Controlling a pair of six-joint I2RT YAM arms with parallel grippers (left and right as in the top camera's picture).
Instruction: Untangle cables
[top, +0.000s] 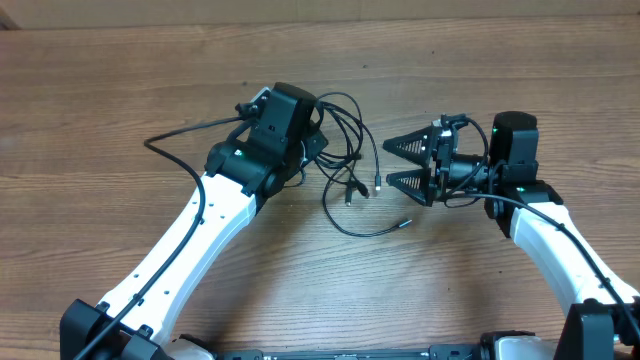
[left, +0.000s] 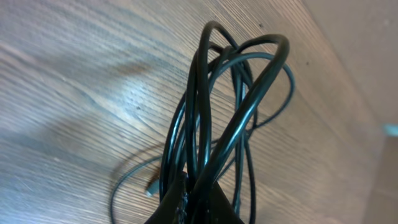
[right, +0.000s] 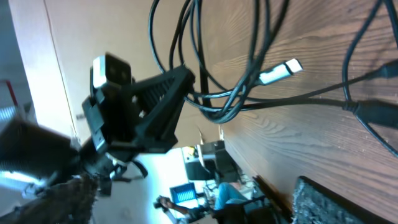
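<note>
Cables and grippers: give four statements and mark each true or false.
1. The left gripper is shut on the cables. True.
2. The right gripper is shut on a plug. False: it is open and closed on nothing.
3. The cables lie apart in straight lines. False: they loop and bunch together.
4. A silvery plug shows in the right wrist view. True.
</note>
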